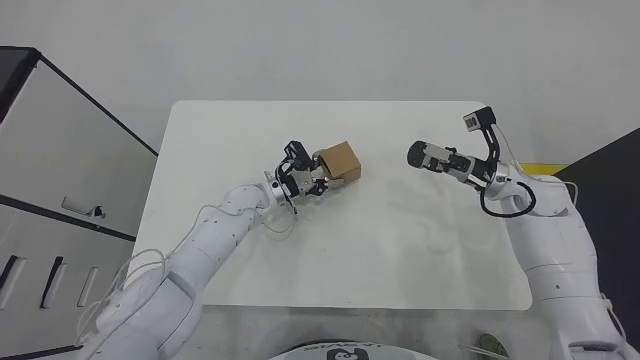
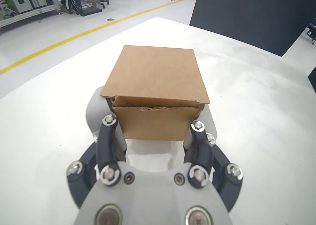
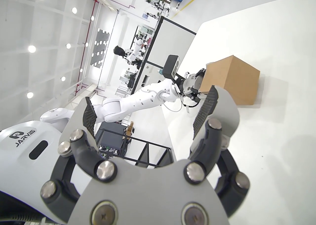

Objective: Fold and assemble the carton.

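The white counter (image 1: 400, 260) is seen spread beneath both arms, and a black panel (image 2: 246, 9) is set upright past its far edge, well beyond the left gripper (image 1: 320, 174). Now the brown carton (image 1: 340, 160): it is stood on the counter as a squared-up box, directly ahead of the left gripper and reaching away from its palm. The top panel is laid flat across it. On the face turned toward the palm, a flap is seen tucked just under the top panel's edge, with a strip of corrugated edge showing there.

That near end of the carton is taken between the left gripper's fingers (image 2: 107, 127), one on each side wall. The jaws are spread just to the box's width and pressed against the cardboard, so the carton is clamped. Its underside is kept on the counter.

Over to the right gripper (image 3: 151, 97): it is held above the counter, well apart from the carton, with the box and the left gripper seen straight ahead of it across open counter. Its jaws are spread wide, the ribbed pads (image 3: 205, 110) are left bare, and nothing is held or touched.
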You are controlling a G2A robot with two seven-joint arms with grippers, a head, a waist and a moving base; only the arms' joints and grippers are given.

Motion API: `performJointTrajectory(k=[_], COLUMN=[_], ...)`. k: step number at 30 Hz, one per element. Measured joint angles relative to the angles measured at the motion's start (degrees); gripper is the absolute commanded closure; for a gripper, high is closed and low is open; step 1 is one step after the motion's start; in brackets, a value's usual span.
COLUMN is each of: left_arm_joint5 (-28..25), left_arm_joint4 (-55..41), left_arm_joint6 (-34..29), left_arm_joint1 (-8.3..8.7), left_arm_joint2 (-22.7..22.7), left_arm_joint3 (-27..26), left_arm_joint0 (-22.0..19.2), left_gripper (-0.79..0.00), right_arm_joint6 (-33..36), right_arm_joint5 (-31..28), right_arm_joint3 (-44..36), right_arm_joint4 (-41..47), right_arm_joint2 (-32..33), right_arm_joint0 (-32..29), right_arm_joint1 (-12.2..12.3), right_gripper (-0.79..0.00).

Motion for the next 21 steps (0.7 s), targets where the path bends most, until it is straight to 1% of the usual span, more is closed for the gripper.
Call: performJointTrajectory(k=[3,5,6,7,11,16,19,21], left_arm_joint5=[0.08,0.39,0.64,0.74,0.74,0.90,1.06,0.44], left_arm_joint4=[1.44,2.36,2.63,2.74,2.71,2.21,1.30,1.55], left_arm_joint6=[-1.49,-2.85,-3.16,-3.25,-3.19,-3.29,-3.06,-2.71], left_arm_joint1=[1.45,2.50,2.74,2.81,2.76,2.84,3.76,4.79], left_arm_joint2=[-1.39,-2.60,-2.89,-2.98,-2.91,-3.24,-5.30,-7.12], left_arm_joint3=[-4.16,-8.23,-9.67,-10.22,-9.46,-9.82,-11.54,-13.93], left_arm_joint0=[1.70,3.18,3.51,3.60,3.54,3.87,5.08,6.46], left_gripper=[0.000,0.000,0.000,0.000,0.000,0.000,0.000,0.000], right_arm_joint6=[0.28,0.44,0.45,0.45,0.45,0.04,-0.49,0.49], right_arm_joint5=[-0.11,-0.11,-0.11,-0.11,-0.11,0.05,0.03,-0.39], right_arm_joint3=[0.64,0.90,0.92,0.91,0.89,0.70,0.74,1.57], right_arm_joint4=[0.39,0.63,0.64,0.64,0.62,0.43,-0.25,-0.11], right_arm_joint2=[-0.62,-0.80,-0.80,-0.80,-0.78,-0.74,0.57,1.77], right_arm_joint0=[0.95,1.31,1.32,1.31,1.29,1.12,0.42,0.15], right_arm_joint1=[0.02,0.03,0.03,0.03,0.04,0.05,0.45,0.82], right_gripper=[-0.785,-0.785,-0.785,-0.785,-0.785,-0.785,-0.785,-0.785])
